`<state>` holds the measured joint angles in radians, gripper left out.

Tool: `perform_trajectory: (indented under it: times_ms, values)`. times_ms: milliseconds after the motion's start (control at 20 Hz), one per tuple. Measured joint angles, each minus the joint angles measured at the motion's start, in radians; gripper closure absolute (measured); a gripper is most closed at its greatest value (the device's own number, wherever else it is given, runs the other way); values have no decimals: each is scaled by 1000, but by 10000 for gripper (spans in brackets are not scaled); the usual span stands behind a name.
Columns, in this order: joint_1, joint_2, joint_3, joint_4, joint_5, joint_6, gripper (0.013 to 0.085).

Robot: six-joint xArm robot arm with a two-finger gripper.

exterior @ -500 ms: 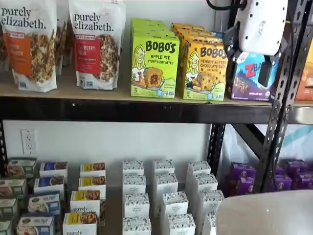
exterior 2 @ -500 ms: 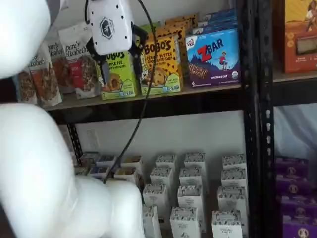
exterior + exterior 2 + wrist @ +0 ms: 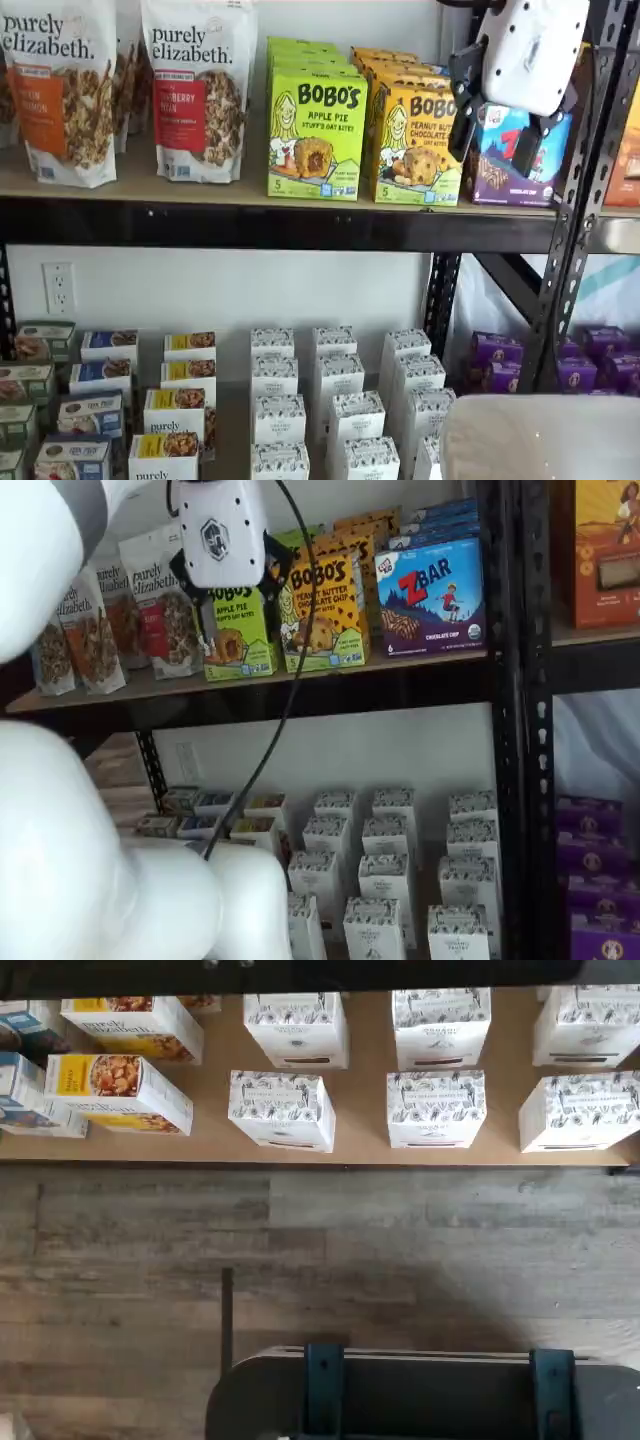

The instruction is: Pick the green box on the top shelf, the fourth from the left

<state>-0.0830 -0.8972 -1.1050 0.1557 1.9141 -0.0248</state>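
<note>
Shelf view: gripper (image 3: 495, 125) spread, nothing between fingers, partly covering blue box (image 3: 512, 160). Green box (image 3: 316, 133) upright, lime, on top shelf (image 3: 200, 190).

Even indoor light, soft shadows under shelves, slight blur overall, no strong glare, wrist view dimmer

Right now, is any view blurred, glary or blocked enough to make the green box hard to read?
In a shelf view the green box is sharp and evenly lit, with the gripper off to its side. In the other shelf view the gripper's white body covers the box's upper part, and the out-of-focus white arm fills the near corner. The wrist view shows only lower boxes and floor.
</note>
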Motion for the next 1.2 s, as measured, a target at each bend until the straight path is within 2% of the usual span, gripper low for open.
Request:
perform_trajectory:
  times_ms: [150,450,750,1000,1200]
  values:
    - [12,-3,5,2,-8,11,130]
    - [73,-4,10,-25,-53,59,130]
    - [172,30,-8,-59,-115,141,130]
    - [228,89,-39,-61,-176,192,130]
    - [292,145,-68,-82,-221,247,130]
